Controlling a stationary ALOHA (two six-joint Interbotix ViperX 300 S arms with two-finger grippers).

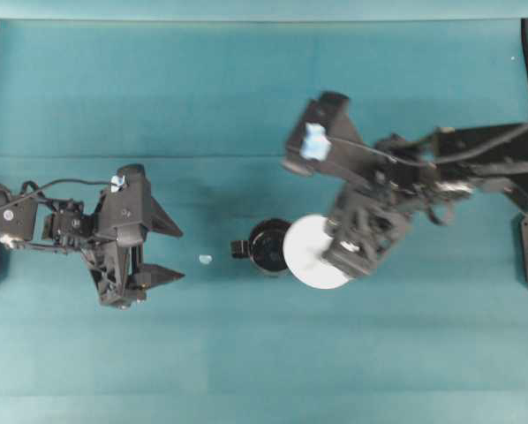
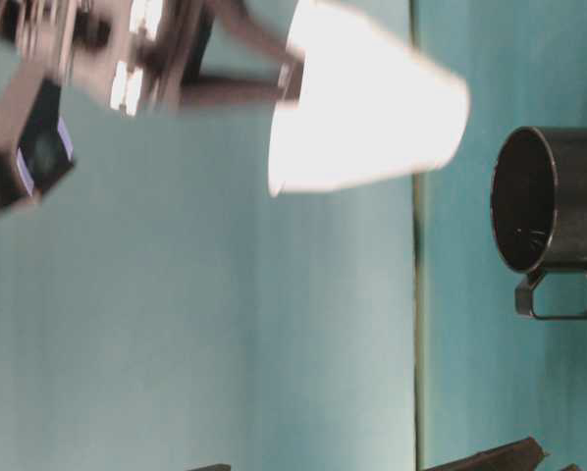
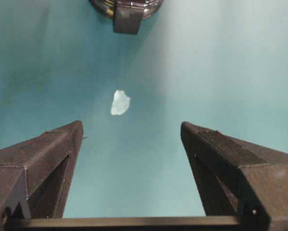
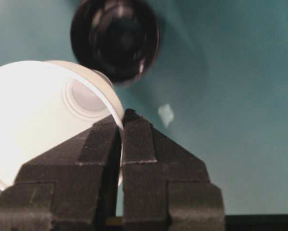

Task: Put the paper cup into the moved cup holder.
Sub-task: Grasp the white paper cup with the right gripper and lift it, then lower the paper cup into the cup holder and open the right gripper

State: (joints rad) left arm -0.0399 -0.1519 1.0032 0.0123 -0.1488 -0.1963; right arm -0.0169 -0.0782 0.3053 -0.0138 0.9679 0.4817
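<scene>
Looking down from overhead, we see our right gripper (image 1: 339, 256) pinched tight on the rim of the paper cup (image 1: 310, 253), one finger inside the wall and one outside, as the right wrist view shows plainly. The cup is lifted off the table (image 1: 246, 106); in the table-level view it hangs clear in the air, tilted, with its wide mouth turned toward our right arm and its smaller base pointing toward the cup holder (image 1: 267, 246). From above, the white rim sits just beside the holder's right edge and seems to overlap it slightly, though we cannot tell whether the two touch.

The black holder stands upright on the teal cloth near the middle of the table, mouth open upward, with nothing visible inside it, its stubby handle (image 1: 238, 248) pointing toward our left arm.

Between the holder and our left gripper (image 1: 169, 255) lies a small pale scrap (image 1: 205, 259) on the cloth, apart from both. The left gripper hovers well to the left of the holder with its fingers spread wide and nothing between them; the left wrist view shows the scrap and the holder's handle ahead of it.
</scene>
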